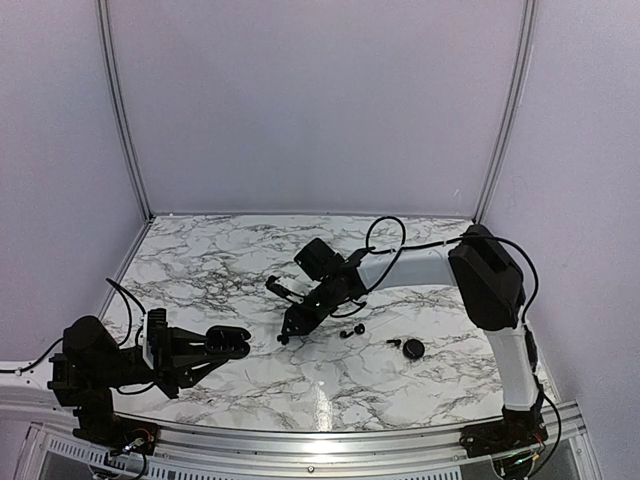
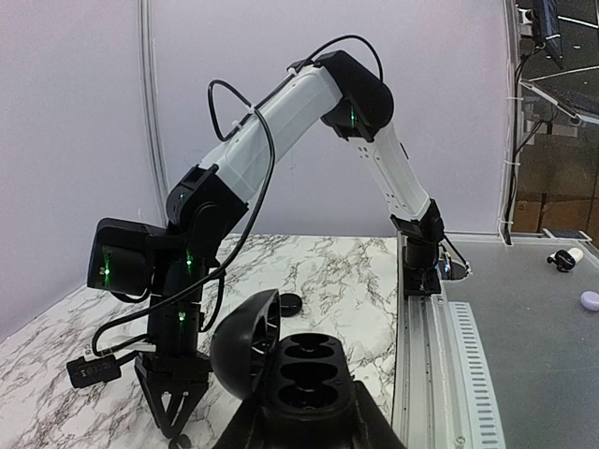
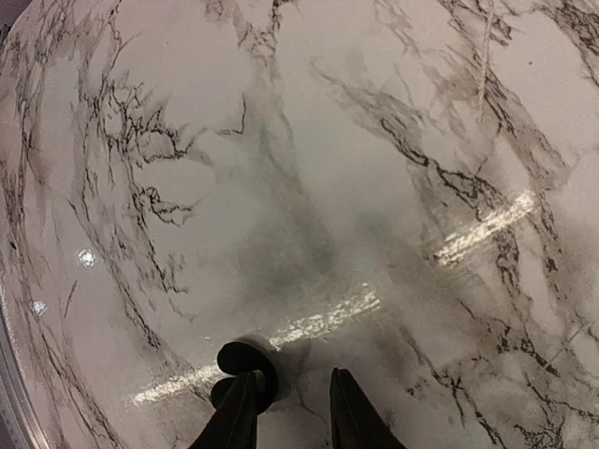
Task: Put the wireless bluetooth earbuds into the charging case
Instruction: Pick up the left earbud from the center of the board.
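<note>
Right gripper (image 3: 295, 379) fingers stand slightly apart; 1 earbud (image 3: 246, 360) touches one fingertip, partly inside the gap. Left gripper (image 1: 230, 343) clamps the open charging case (image 2: 304, 372). Closing now could flick the glossy bud away.

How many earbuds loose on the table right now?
2 earbuds: one at the right claw, one just right of it in the top view. Others may be hidden.

I see a white grey-veined marble tabletop (image 1: 220, 265) mid-frame, pale lilac backdrop panels (image 1: 320, 100) above it, and a silver aluminium rail (image 1: 330, 440) along the bottom edge.
</note>
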{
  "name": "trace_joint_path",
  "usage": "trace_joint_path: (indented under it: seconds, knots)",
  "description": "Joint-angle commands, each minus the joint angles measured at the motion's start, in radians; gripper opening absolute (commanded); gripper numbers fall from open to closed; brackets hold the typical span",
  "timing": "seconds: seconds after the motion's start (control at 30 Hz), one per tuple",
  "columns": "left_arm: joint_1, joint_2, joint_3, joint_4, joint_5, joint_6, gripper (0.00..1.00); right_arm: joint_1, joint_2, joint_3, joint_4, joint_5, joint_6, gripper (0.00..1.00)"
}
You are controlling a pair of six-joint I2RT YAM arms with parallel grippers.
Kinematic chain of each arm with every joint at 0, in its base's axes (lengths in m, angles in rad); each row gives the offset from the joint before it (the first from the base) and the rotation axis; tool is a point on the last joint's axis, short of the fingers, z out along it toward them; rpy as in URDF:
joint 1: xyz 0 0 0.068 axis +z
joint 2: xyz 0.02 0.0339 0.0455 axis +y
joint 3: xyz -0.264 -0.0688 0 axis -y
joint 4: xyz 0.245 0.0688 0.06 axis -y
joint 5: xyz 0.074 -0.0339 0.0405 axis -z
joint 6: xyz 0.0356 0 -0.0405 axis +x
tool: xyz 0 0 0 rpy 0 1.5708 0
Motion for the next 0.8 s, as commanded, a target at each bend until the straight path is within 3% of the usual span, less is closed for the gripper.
trace_joint_path:
  seconds: [0.0,0.77]
  knots:
    - [-0.003,-0.02,-0.011,0.01,-0.014,-0.002,0.0,0.011,0.031,0.064,-0.042,0.013,-0.009,0.29]
    - [-0.007,-0.024,-0.006,0.008,-0.005,0.0,0.0,0.048,0.082,0.152,-0.18,0.05,-0.052,0.26]
